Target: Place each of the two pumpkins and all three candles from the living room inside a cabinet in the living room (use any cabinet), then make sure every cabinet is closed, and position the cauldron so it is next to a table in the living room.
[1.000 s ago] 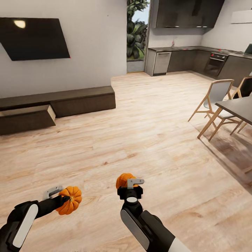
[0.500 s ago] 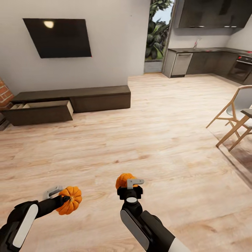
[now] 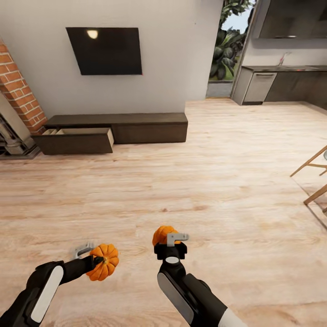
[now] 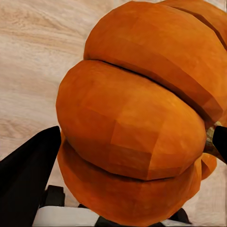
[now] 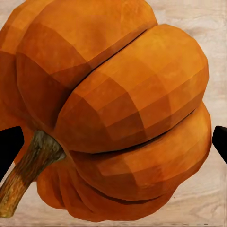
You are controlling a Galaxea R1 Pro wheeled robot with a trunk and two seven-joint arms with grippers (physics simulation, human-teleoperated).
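Observation:
My left gripper [image 3: 97,263] is shut on a ribbed orange pumpkin [image 3: 104,268], held low at the front left above the floor. My right gripper [image 3: 169,239] is shut on a second orange pumpkin [image 3: 161,235] near the front centre. Close up, each wrist view has its pumpkin [image 4: 137,118] [image 5: 113,109] between dark fingers [image 4: 26,177] [image 5: 9,146]. The long, low dark brown cabinet [image 3: 150,127] stands against the far wall under a black TV. Its left drawer [image 3: 77,138] is pulled out, pale inside.
A brick fireplace [image 3: 18,97] stands at the far left beside the cabinet. Wooden chair legs [image 3: 313,181] reach in at the right edge. The kitchen counter [image 3: 281,84] and a garden doorway are at the far right. Light wood floor [image 3: 204,181] stretches between me and the cabinet.
The whole view has swung left: the cabinet and TV now sit nearer the centre, the brick fireplace has appeared, and the dining table has left view. Both grippers still hold their pumpkins.

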